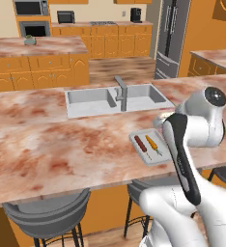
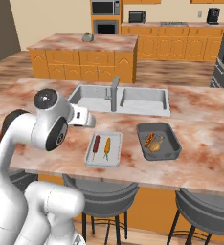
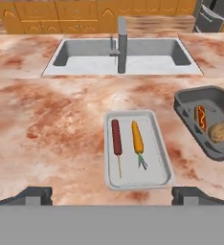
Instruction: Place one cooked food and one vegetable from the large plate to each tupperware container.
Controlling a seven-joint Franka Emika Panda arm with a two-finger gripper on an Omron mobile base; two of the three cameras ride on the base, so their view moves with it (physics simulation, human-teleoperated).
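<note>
A: Gripper [image 3: 112,196] status?
B: Jaws standing wide apart, gripping nothing, hovering above the counter [image 3: 47,129].
A: Containers?
B: Light-grey tray [image 3: 159,158] sitting at 12 o'clock from the fingertips [image 3: 35,195], carrying corn dog [image 3: 116,137] and carrot [image 3: 137,137]. Dark tub [image 3: 185,112] lying at 2 o'clock.

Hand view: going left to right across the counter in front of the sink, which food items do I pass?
Corn dog on a stick → carrot → hot dog → chicken drumstick.
</note>
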